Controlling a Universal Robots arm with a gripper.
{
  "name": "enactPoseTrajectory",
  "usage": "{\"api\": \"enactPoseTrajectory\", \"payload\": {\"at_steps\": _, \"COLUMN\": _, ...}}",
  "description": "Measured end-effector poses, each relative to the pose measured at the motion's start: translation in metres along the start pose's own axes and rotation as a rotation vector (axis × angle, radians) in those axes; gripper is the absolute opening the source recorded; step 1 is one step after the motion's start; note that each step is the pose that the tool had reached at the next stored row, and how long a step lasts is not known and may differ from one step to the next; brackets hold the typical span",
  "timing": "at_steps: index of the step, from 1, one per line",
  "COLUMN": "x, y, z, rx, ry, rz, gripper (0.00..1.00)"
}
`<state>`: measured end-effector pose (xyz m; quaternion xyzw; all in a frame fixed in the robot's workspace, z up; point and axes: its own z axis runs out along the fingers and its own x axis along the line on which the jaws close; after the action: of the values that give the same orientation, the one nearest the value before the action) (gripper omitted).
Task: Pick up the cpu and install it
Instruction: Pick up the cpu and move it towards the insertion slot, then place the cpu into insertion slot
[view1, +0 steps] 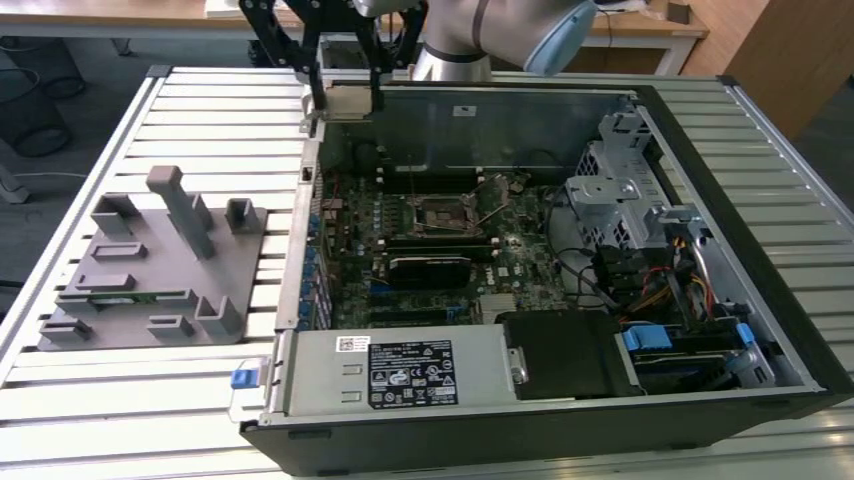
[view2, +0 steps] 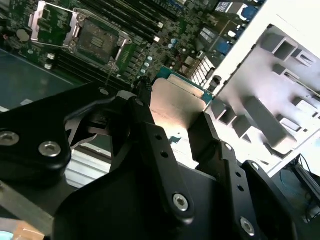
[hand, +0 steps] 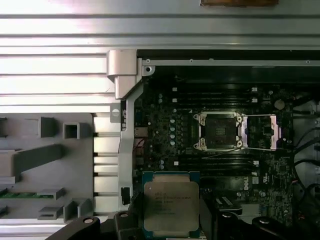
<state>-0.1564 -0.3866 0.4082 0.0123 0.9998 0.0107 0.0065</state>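
The cpu (view1: 346, 101) is a small square chip with a silvery top, and my gripper (view1: 344, 88) is shut on it. It hangs in the air over the back corner of the open computer case, at the exterior view's left. In the first wrist view the cpu (hand: 171, 204) shows its metal lid and green rim between the black fingers (hand: 121, 220). The second wrist view has the cpu (view2: 176, 107) edge-on between the fingers (view2: 150, 135). The motherboard socket (view1: 441, 212) (hand: 220, 131) (view2: 97, 37) lies open, its load plate (hand: 260, 132) swung aside.
A grey plastic tray (view1: 147, 270) (hand: 50, 165) with upright holders sits on the slatted table beside the case, with a green memory stick (view1: 127, 297) lying in it. Inside the case are a power supply (view1: 394, 372), drive cage (view1: 627, 190) and cables (view1: 654, 290).
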Motion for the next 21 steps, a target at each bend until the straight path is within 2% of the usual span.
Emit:
{"api": "enactPoseTrajectory", "payload": {"at_steps": 9, "x": -0.0398, "y": 0.0037, "z": 0.0024, "rx": 0.0001, "ry": 0.0000, "rz": 0.000, "gripper": 0.54}}
{"api": "enactPoseTrajectory", "payload": {"at_steps": 15, "x": -0.0614, "y": 0.0049, "z": 0.0032, "rx": 0.0000, "ry": 0.0000, "rz": 0.000, "gripper": 0.54}}
{"api": "enactPoseTrajectory", "payload": {"at_steps": 21, "x": -0.0878, "y": 0.0059, "z": 0.0038, "rx": 0.0000, "ry": 0.0000, "rz": 0.000, "gripper": 0.54}}
